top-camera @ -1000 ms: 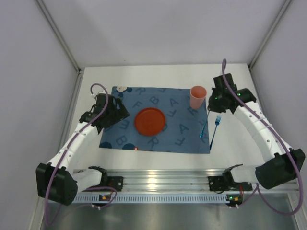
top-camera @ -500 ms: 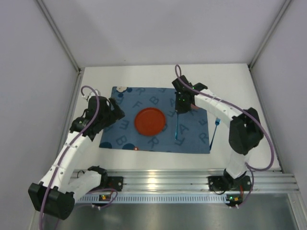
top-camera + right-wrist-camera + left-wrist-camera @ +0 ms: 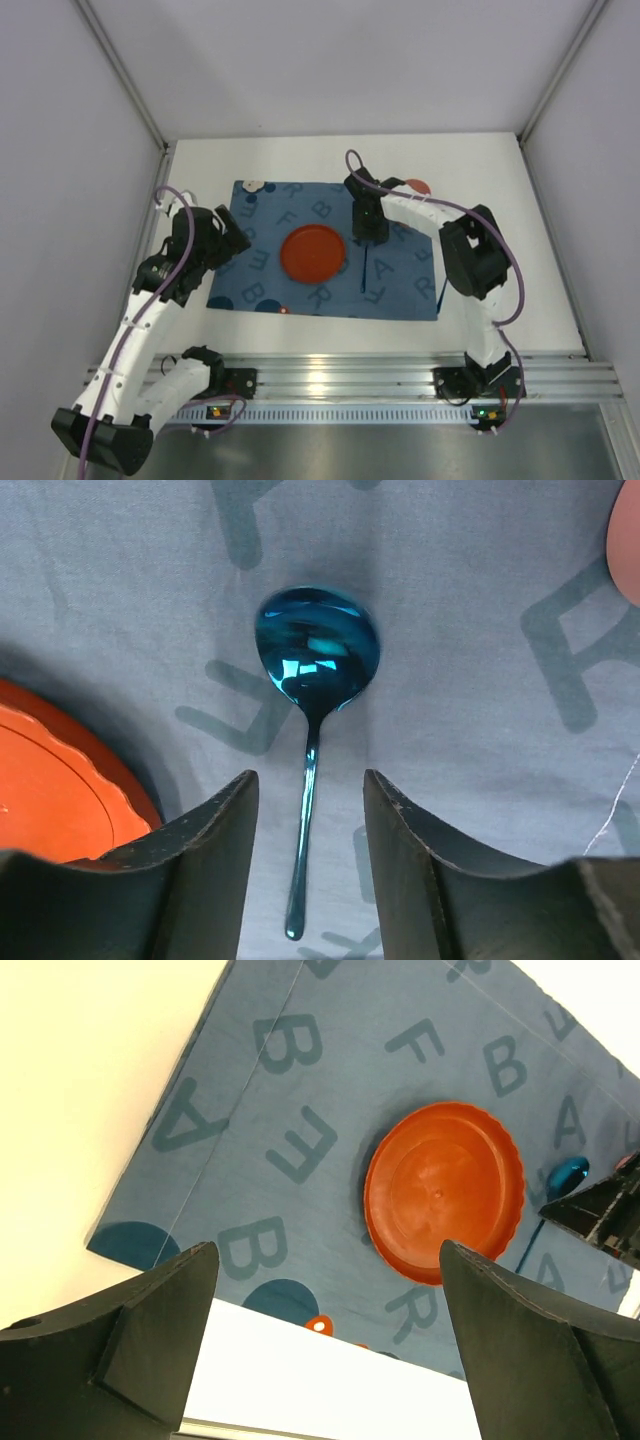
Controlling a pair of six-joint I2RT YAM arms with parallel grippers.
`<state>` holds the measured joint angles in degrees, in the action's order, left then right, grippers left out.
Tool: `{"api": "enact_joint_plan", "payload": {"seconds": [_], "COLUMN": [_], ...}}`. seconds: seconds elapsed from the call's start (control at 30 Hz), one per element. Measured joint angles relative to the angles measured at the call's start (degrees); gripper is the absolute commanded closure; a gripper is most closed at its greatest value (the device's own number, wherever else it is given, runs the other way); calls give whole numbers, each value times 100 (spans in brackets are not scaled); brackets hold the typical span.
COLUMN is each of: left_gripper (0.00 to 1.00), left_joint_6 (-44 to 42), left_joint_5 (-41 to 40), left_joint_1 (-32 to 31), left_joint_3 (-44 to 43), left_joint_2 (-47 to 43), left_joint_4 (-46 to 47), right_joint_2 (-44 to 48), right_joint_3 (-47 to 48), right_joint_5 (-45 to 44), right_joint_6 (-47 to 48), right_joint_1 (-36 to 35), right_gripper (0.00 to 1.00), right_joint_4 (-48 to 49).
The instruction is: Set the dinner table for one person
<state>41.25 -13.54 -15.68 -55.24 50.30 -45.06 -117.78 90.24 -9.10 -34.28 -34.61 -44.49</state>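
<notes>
- Fingers (image 3: 210, 870) of the right gripper (image 3: 307, 780) stand apart on either side of the blue spoon (image 3: 317, 650), which lies flat on the lettered mat (image 3: 480, 780). Neither pad touches the handle, so the spoon is let go, not grasped.
- In the right wrist view the spoon sits at centre frame with its bowl toward the top. The orange plate (image 3: 50, 780) is just beside it at lower left, apart from it.
- The step in hand looks like setting the spoon down next to the plate. To finish it well, lift straight up with the jaws held wide so that neither pad drags the thin handle askew.
- Keep the rise clear of the plate's scalloped rim, since a nudge there would shift the setting.
- The left gripper (image 3: 328, 1250) is spread wide with nothing between its fingers. It hovers over the mat's left part in the top view and should stay out of the way.
- The dinner table (image 3: 500, 200) fills the middle of the top view and bears the mat, with its ribbed rail (image 3: 350, 375) along the lower edge.
- A fork (image 3: 441, 290) lies at the mat's right edge, well apart from the plate. It probably wants bringing in next, approached along its length.
</notes>
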Motion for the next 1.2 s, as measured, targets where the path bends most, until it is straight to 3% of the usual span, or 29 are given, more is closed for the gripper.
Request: {"api": "enact_joint_plan", "payload": {"seconds": [0.2, 0.43, 0.57, 0.77, 1.2], "left_gripper": [3, 3, 3, 3, 3], "left_joint_6": [-44, -63, -72, -96, -350], "left_joint_5": [48, 140, 260, 472, 577], "left_joint_1": [0, 0, 0, 0, 0], "left_joint_3": [2, 144, 197, 216, 201], "left_joint_2": [221, 470, 673, 984, 1384], "left_joint_4": [76, 439, 629, 914, 1180], "right_joint_2": [398, 3088, 4111, 3617, 2262], "right_joint_3": [-39, -1255, -2251, -3327, -3368], "right_joint_5": [-48, -57, -26, -114, -223], "right_joint_6": [173, 142, 46, 0, -44], "right_joint_1": [0, 245, 1174, 2310, 2715], "right_gripper": [50, 48, 48, 49, 57], "right_joint_4": [-107, -227, -234, -280, 116]}}
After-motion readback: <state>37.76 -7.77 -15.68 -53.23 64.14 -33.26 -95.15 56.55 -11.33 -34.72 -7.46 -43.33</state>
